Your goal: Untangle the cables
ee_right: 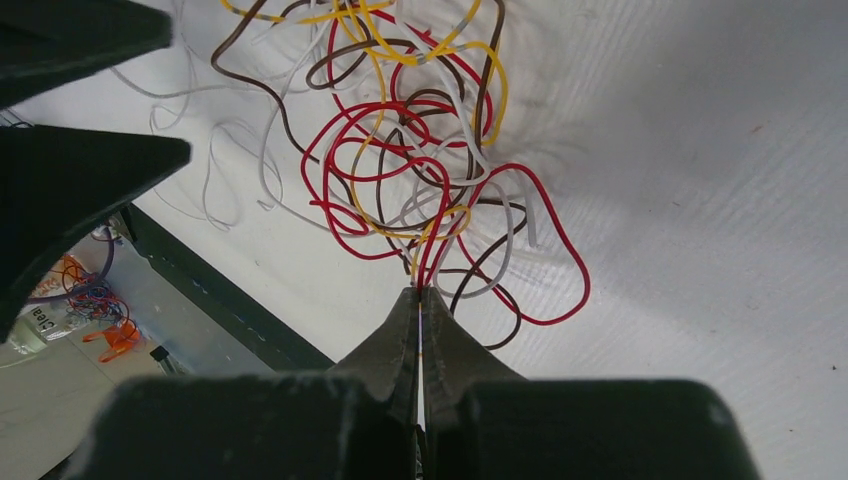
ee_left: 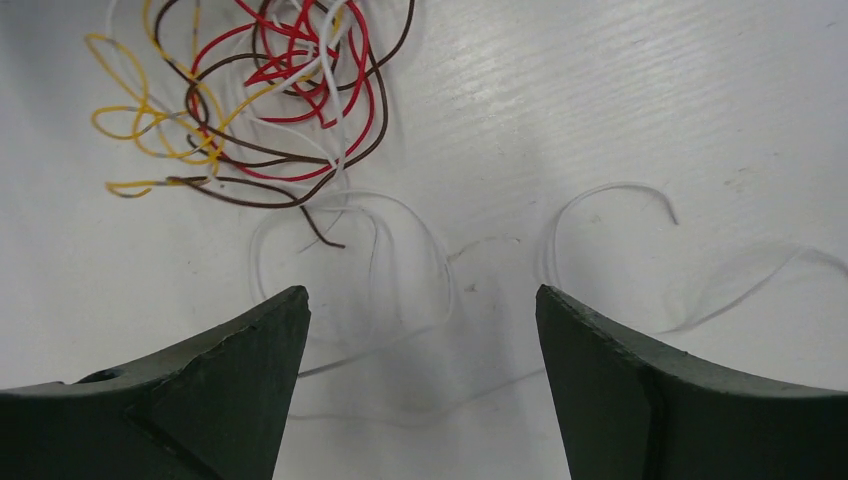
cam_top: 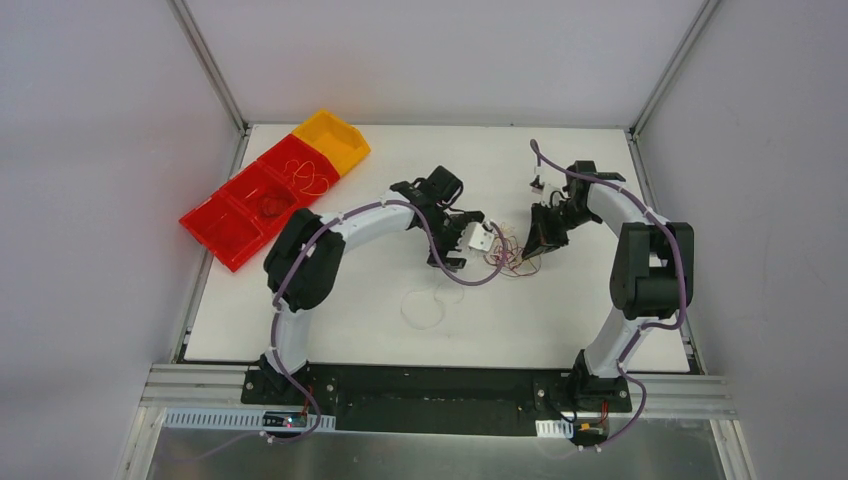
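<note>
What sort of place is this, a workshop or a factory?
Most likely a robotics lab test booth, not a factory: a left arm and a right arm bolted to a white table, plain walls on a metal frame around it, and a tangle of cables set out with coloured bins.

tangle (cam_top: 508, 257) mid-table (cam_top: 580, 320) | left gripper (cam_top: 483, 240) just left of it, right gripper (cam_top: 536, 246) at its right edge | loose strand (cam_top: 425, 307) nearer, left of tangle | bins (cam_top: 215, 235) in a row, far-left corner | wires (cam_top: 308, 177) in two middle bins
</note>
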{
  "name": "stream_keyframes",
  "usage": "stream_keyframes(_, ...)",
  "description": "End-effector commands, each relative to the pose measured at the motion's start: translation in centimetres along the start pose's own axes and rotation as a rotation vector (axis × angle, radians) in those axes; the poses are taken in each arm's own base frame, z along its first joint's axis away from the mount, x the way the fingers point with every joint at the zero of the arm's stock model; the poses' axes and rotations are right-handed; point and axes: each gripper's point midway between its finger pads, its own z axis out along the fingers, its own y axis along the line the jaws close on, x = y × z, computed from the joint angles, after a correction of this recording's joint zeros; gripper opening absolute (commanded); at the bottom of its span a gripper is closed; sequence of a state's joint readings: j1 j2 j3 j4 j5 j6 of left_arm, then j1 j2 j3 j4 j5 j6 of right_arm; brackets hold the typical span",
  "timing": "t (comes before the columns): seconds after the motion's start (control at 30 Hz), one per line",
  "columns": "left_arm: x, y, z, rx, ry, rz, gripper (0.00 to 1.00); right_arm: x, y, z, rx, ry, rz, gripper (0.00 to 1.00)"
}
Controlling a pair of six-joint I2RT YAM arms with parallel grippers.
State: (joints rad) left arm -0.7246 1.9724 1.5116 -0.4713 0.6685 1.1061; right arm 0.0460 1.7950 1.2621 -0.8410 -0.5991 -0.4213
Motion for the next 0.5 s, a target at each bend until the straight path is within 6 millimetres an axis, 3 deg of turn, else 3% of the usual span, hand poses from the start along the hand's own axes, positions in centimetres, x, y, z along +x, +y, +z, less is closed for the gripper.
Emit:
stream_keyframes(0.0, 0.5, 1.0, 1.9, 0.036, 0.017, 0.097, 0.79, 0.0, 0.6, -0.6, -0.035, -0.021, 0.008, 0.00)
stream_keyframes(0.07, 0.9, 1.4, 2.7, 0.042, 0.030, 0.089, 0.68, 0.0, 0.5, -0.6, -0.039, -0.021, 0.012, 0.00)
stream_keyframes(0.17, 2.4, 1.1, 3.3, 0.061, 0.083, 0.076, 0.42, -0.1, 0.4, -0.7, -0.037, -0.026, 0.014, 0.00)
stream_keyframes(0.27, 3.5, 0.7, 1.7, 0.054, 0.136, 0.051, 0.11, -0.2, 0.0, -1.2, -0.030, -0.040, 0.021, 0.00)
stream_keyframes(0.3, 3.0, 1.2, 0.2, 0.023, 0.130, 0.009, 0.01, -0.2, -0.5, -1.6, -0.023, -0.047, 0.033, 0.00)
stream_keyframes(0.4, 1.4, 3.2, -5.5, -0.074, 0.081, -0.137, 0.00, -0.1, -2.0, -2.2, 0.008, -0.055, 0.049, 0.00)
stream_keyframes(0.47, 0.3, 5.7, -10.7, -0.174, 0.022, -0.230, 0.00, 0.1, -3.0, -2.5, 0.032, -0.058, 0.056, 0.00)
